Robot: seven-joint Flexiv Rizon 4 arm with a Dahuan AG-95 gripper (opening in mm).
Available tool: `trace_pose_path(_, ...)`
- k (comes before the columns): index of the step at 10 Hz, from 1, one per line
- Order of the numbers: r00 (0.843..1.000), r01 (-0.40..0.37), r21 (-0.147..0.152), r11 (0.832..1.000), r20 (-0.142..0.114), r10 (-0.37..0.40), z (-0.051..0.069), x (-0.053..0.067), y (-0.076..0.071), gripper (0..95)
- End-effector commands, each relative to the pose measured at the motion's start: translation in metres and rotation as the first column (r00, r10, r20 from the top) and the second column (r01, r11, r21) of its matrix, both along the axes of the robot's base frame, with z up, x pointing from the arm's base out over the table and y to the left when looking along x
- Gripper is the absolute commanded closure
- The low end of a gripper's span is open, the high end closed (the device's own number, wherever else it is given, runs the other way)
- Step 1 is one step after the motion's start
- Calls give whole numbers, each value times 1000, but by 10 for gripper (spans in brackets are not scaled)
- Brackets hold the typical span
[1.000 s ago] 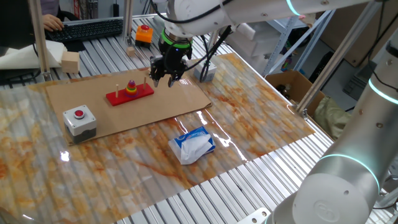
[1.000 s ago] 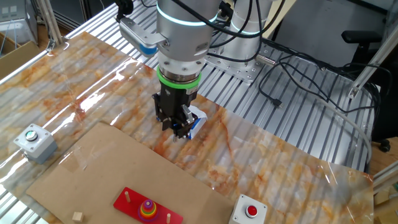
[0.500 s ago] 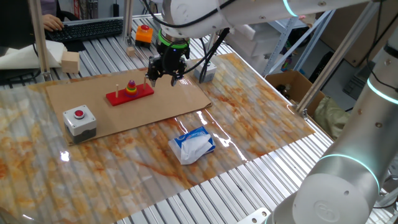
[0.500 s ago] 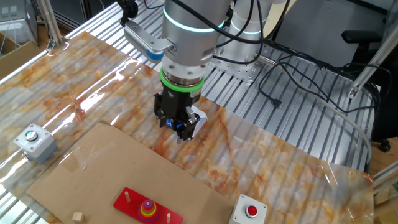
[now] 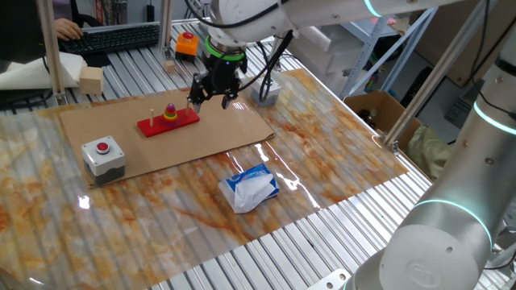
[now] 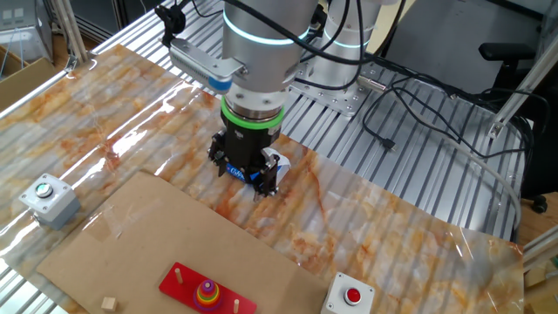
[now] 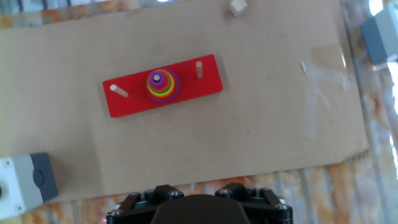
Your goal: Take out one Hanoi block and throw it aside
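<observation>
The purple Hanoi block point(image 7: 157, 78) sits on top of the coloured ring stack point(image 7: 163, 86) on the middle peg of the red base point(image 7: 205, 79). The stack also shows in one fixed view point(image 5: 171, 113) and in the other fixed view point(image 6: 207, 293). My gripper point(image 5: 211, 95) hangs above the cardboard, to the right of the base and apart from it. Its jaws look open and empty in the other fixed view point(image 6: 246, 179). In the hand view only the dark gripper body shows at the bottom edge; the fingertips are hidden.
The base lies on a cardboard sheet point(image 5: 201, 137). A grey box with a red button point(image 5: 103, 153) stands at the sheet's near left. A second grey box point(image 5: 266, 93) is beyond the gripper. A blue-white tissue pack point(image 5: 251, 187) lies in front. A small wooden cube point(image 7: 237, 6) is near the base.
The gripper has stayed in place and opened its jaws wider. The rings and base have not moved.
</observation>
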State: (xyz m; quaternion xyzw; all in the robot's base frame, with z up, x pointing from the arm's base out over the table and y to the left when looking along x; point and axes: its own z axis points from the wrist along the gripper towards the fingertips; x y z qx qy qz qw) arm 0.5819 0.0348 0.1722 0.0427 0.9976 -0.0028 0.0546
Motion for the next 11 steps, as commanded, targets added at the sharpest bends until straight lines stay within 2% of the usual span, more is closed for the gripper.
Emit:
trace_pose_path(1,999,-31,-2,1000,-9,31,0,1,1,190)
trace_pose_path(6,999,-46,6,999,-2,46,0,1,1,190)
trace_pose_path(8,999,-46,5,999,1,46,-1,10,2,190)
trace_pose_path(10,999,-35,4,999,11,34,-4,28,6,190)
trace_pose_path(11,999,-33,5,999,11,33,-4,33,6,190)
